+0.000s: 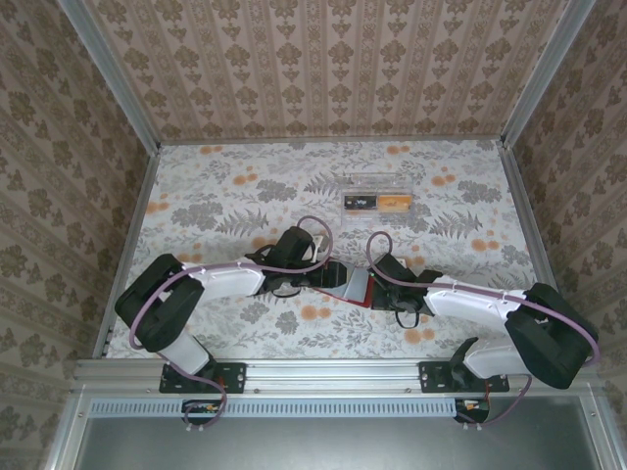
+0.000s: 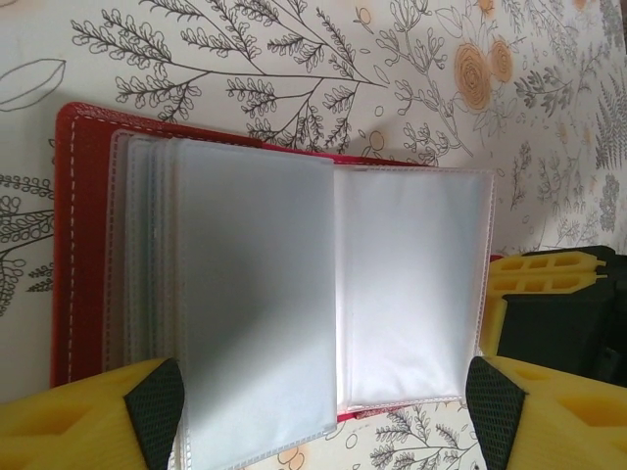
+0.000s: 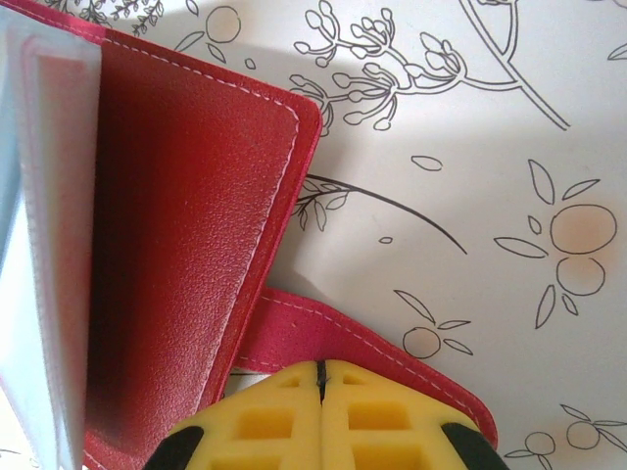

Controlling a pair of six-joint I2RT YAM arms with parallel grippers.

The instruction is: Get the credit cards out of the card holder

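Left claw (image 2: 325, 406) is held spread wide over the card holder (image 2: 83, 245), which lies open on the desk (image 2: 294, 59) between both claws; right claw (image 3: 321, 411) is pressed together over the holder's tab (image 3: 392, 351). One clear sleeve (image 2: 255, 294) should be pinched near its mouth while the cover is pinned. Whether any pocket is filled cannot be made out; beyond the holder, a clear box (image 1: 377, 201) is seen.

A robot test cell, more lab than home: an aluminium frame (image 1: 113, 78) boxes in a small table (image 1: 235, 196), and the left arm (image 1: 225, 282) and right arm (image 1: 470, 304) are bolted to a metal rail (image 1: 333, 374) at its near edge. Damask wallpaper (image 1: 323, 69) lines the frame's panels, and the tabletop is floral print.
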